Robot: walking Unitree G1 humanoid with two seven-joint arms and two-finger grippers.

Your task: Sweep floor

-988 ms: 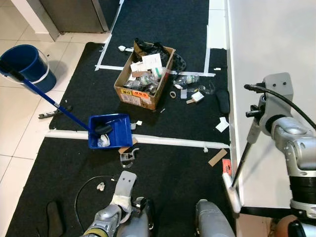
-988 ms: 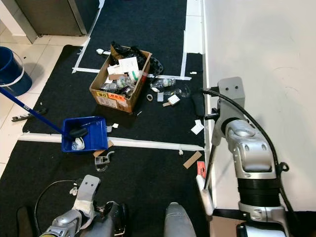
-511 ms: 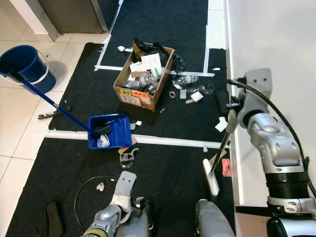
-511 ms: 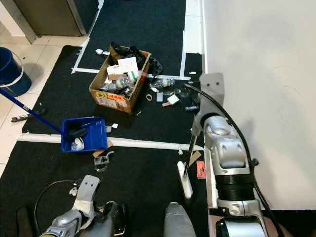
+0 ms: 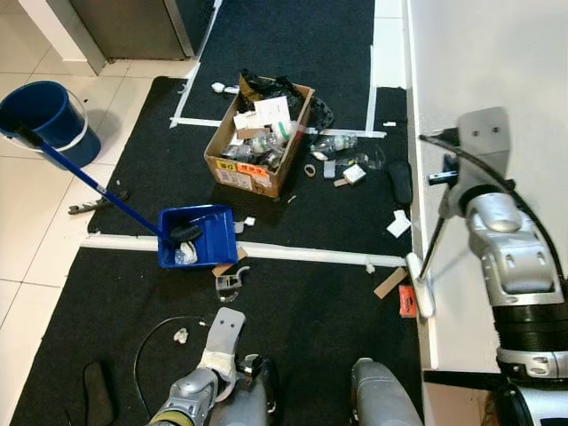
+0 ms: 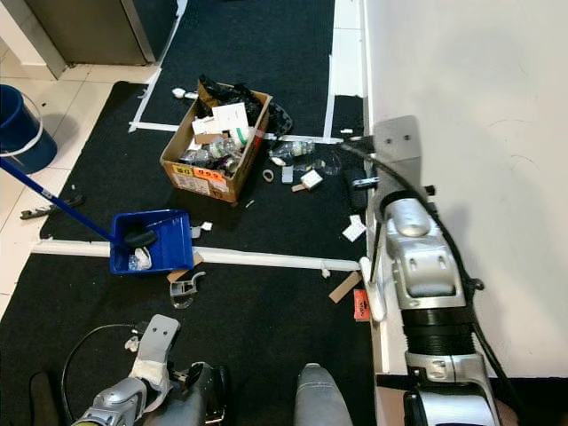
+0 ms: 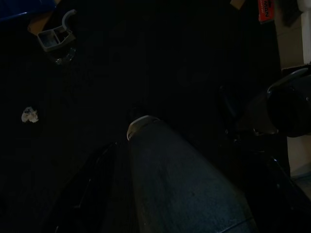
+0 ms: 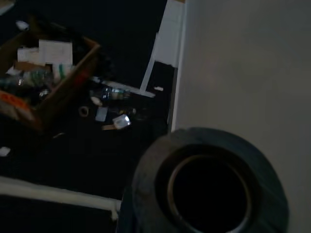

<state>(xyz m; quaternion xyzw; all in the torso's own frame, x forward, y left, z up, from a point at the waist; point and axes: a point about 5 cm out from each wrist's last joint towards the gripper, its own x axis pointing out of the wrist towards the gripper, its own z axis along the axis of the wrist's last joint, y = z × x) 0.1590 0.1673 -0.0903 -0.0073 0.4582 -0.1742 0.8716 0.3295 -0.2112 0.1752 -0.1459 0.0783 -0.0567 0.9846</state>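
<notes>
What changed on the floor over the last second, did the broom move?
The broom head in the right arm swung out over the black mat, then came back against the white wall's edge. The blue dustpan, cardboard box and bucket stayed put.

The right gripper's fingers were hidden behind its wrist housing; the blue bucket was cut off at the edge.

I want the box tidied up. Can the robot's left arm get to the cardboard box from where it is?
Probably not yet. The left arm hangs low by the robot's legs, and the cardboard box sits far ahead, past the white strip and the blue dustpan. It would likely need to step closer.
</notes>
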